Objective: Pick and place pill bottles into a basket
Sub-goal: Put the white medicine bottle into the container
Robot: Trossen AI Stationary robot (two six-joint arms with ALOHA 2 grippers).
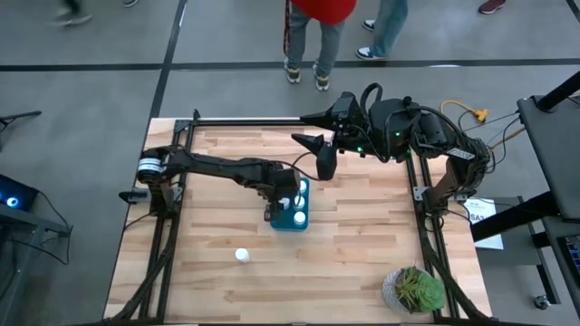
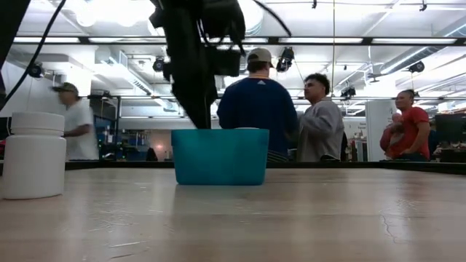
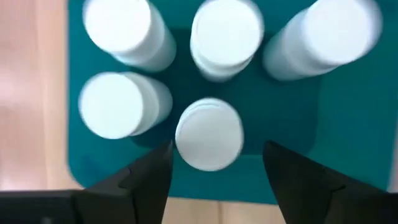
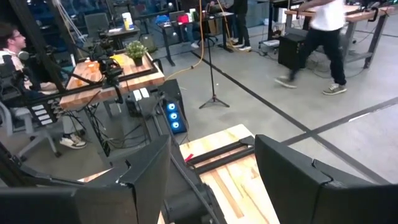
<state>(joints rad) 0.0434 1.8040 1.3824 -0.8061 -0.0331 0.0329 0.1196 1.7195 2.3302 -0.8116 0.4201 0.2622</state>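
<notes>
Left gripper (image 3: 211,180) over basket (image 1: 292,219), fingers spread wide, nothing held.
Five bottles stand upright inside; last bottle (image 1: 242,255) stands alone toward the table's front edge, left arm nearer. Right gripper (image 1: 324,161) waits near the back edge, open.

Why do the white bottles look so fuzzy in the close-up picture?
Left wrist view: the camera sits very near the pill bottles in the basket, so their edges blur. Low view: the left arm shows as a dark silhouette against bright ceiling lights. High view: even light, soft shadows.
</notes>
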